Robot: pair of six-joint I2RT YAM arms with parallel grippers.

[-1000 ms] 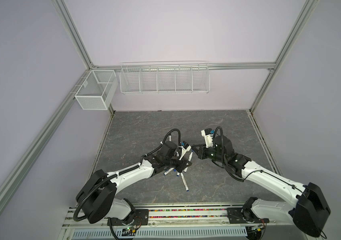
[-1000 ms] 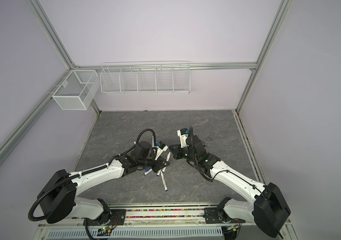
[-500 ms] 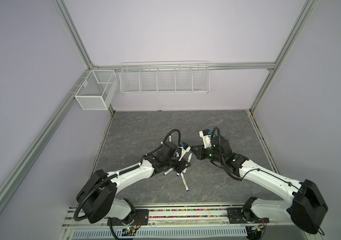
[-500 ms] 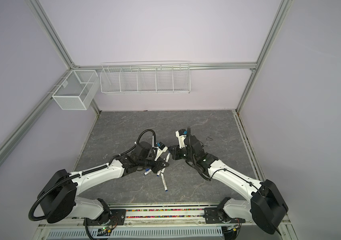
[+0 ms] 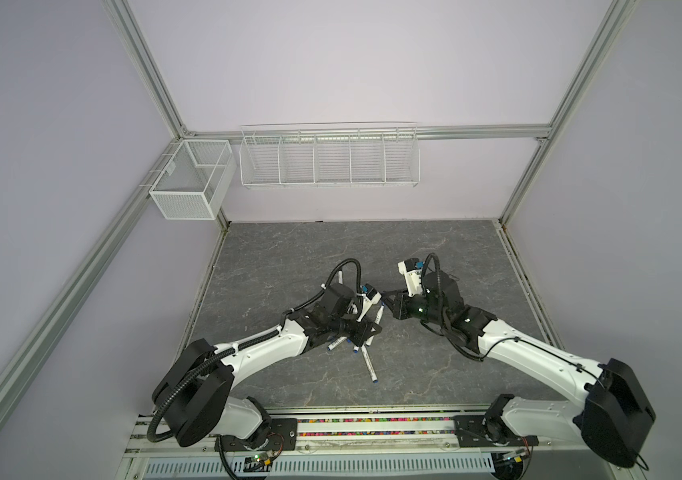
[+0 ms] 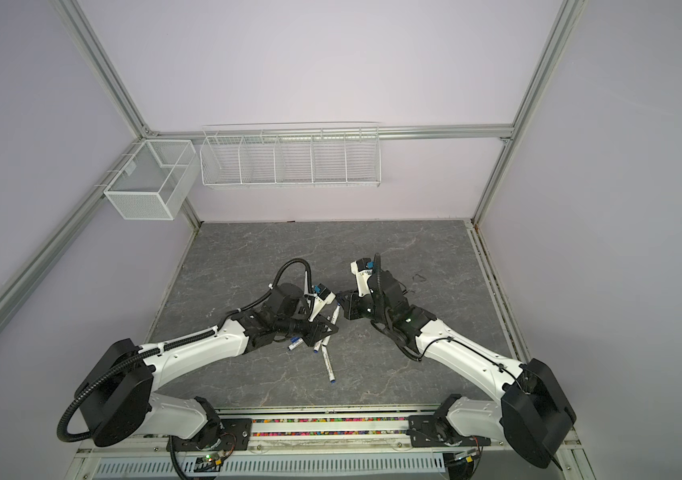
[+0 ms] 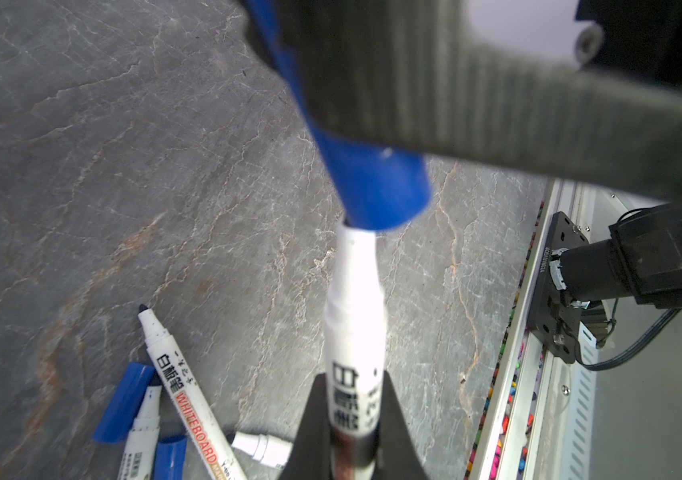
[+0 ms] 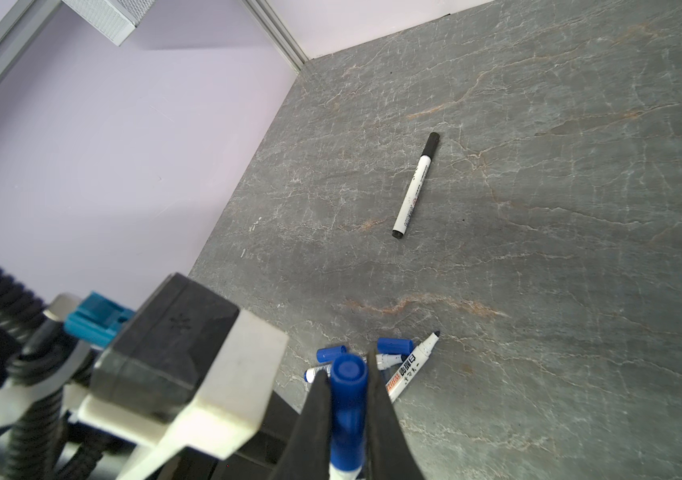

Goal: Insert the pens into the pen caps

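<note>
My left gripper (image 7: 354, 384) is shut on a white-barrelled pen (image 7: 356, 316). The pen's nose sits in the mouth of a blue pen cap (image 7: 372, 187), and my right gripper (image 8: 347, 368) is shut on that cap (image 8: 347, 399). In both top views the two grippers (image 5: 372, 328) (image 5: 389, 300) meet just above the middle of the table. Under them lie an uncapped pen (image 7: 181, 395), loose blue caps (image 7: 123, 403) (image 8: 393, 345) and another pen (image 5: 368, 365). A black-capped pen (image 8: 416, 187) lies apart, farther back.
The grey stone-patterned table (image 5: 331, 249) carries the loose pile near its front centre. A white wire shelf (image 5: 329, 158) hangs on the back wall and a mesh box (image 5: 191, 183) on the left wall. A metal rail (image 5: 372, 428) runs along the front edge, where the arm bases stand.
My right gripper has shifted slightly left with the blue cap, toward the pen in my left gripper. The left arm has barely moved.
</note>
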